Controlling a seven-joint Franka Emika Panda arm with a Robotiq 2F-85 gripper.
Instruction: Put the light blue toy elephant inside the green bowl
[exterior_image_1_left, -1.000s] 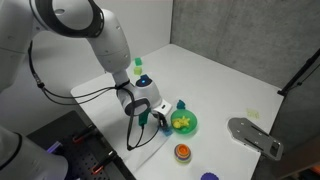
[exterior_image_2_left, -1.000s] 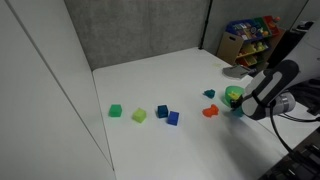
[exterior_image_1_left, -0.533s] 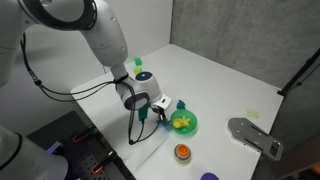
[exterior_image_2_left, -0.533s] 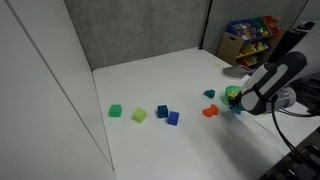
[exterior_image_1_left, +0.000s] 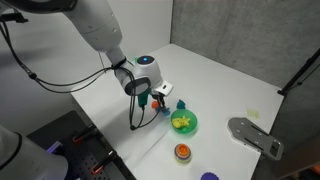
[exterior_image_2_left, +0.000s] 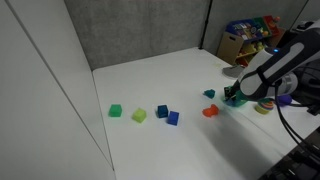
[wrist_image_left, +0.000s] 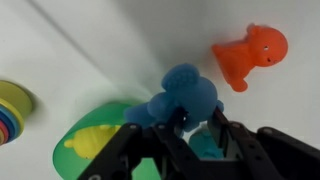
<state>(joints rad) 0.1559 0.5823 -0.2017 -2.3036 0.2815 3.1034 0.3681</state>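
The light blue toy elephant (wrist_image_left: 205, 147) is held clamped in the narrowed gripper (wrist_image_left: 199, 134), raised near the green bowl (wrist_image_left: 106, 115).

No readable text, label, brand or number in any view.

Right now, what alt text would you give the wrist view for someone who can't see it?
Dark gripper fingers reach in from the bottom over a white table, with a blue toy animal just past their tips. A green bowl holding a yellow piece sits lower left, and an orange toy animal upper right.
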